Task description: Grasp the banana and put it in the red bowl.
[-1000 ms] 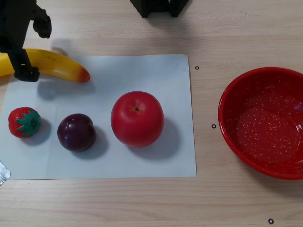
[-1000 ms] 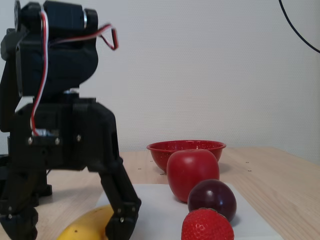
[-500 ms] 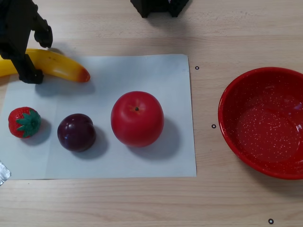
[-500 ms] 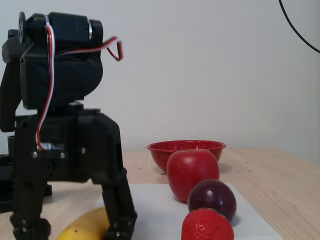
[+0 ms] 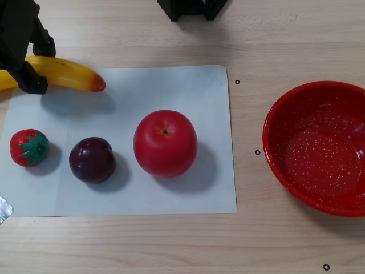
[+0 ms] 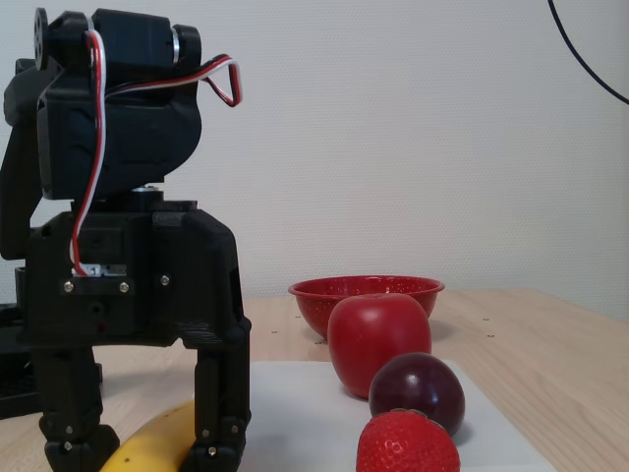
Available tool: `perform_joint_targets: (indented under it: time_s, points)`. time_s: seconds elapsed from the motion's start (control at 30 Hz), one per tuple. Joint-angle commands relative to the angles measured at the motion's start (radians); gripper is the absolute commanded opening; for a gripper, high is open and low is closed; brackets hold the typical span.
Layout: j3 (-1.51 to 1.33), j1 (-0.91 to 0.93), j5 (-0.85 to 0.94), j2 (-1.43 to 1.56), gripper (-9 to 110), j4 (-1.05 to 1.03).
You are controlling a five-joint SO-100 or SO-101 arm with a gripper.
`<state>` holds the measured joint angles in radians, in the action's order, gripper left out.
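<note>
At ten o'clock in the other view my gripper (image 5: 35, 64) has narrowed its fingers until they clamp the banana (image 5: 68, 75), which has tipped slightly off the paper (image 5: 171, 85), so I judge it ready to carry toward the red bowl (image 5: 285, 114) at three o'clock.

The long, curved, glossy yellow toy banana (image 5: 63, 74) lies between the two fingers of the claw (image 5: 35, 65), which close against its sides near the middle of its length. Its orange-red tip points away from the claw to the right in the other view; its opposite end runs out past the claw to the left edge. In the fixed view the banana (image 6: 157, 447) sits low between the fingers. The wide, round, glossy red bowl (image 5: 296, 114), speckled with tiny white flecks, stands upright on the table, well apart from the claw, far to the right in the other view.
</note>
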<state>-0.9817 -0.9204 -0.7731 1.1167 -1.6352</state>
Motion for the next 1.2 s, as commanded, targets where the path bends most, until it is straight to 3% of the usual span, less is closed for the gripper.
perform_joint_targets:
  time_s: [0.0,0.67,1.17]
  points:
    - [0.150,0.009,0.017,0.061,0,-0.046]
    - [0.295,0.080,0.029,0.281,0,-0.270]
    - [0.216,0.331,0.141,0.546,0,-0.270]
